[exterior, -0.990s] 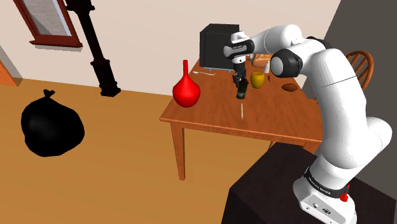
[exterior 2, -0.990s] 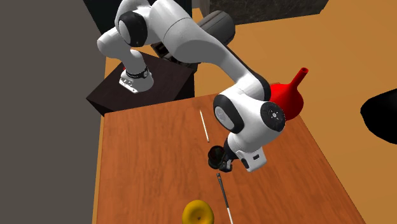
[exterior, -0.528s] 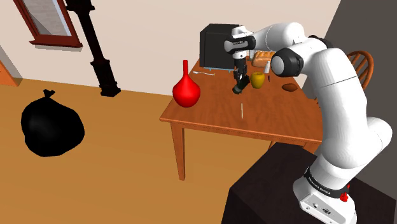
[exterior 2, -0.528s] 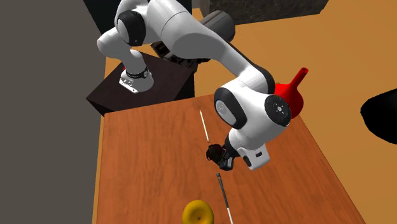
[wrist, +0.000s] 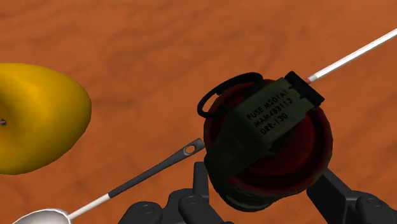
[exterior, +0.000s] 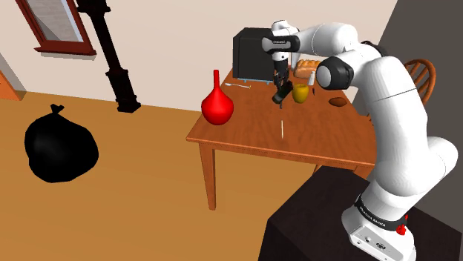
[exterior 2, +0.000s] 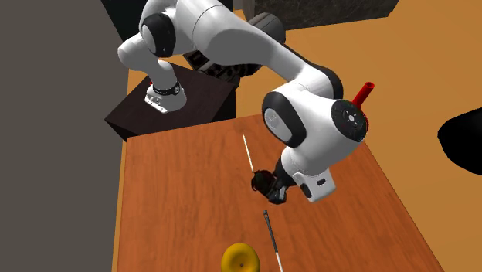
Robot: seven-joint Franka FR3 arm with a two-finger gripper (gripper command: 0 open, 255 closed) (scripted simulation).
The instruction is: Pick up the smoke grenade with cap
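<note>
The smoke grenade (wrist: 267, 146) is a dark olive and red canister with a lettered lever and a pull ring on its cap. My gripper (wrist: 264, 191) is shut on it, one black finger (wrist: 200, 184) on each side of the body. In the shoulder view the grenade (exterior: 280, 96) hangs from the gripper (exterior: 280, 93) above the back of the wooden table (exterior: 245, 137), next to a yellow fruit (exterior: 300, 93). The second exterior view shows the grenade (exterior 2: 265, 183) off the tabletop under the white wrist, gripper (exterior 2: 272, 189) around it.
A red flask (exterior: 217, 106) stands at the table's left edge and a black box (exterior: 251, 55) at the back. A dark-handled spoon (wrist: 146, 181) and a thin white stick (exterior 2: 249, 152) lie on the wood. A black bag (exterior: 59, 148) sits on the floor.
The arm has lifted the grenade higher off the table, nearly straight up. The fingers stay shut on it.
</note>
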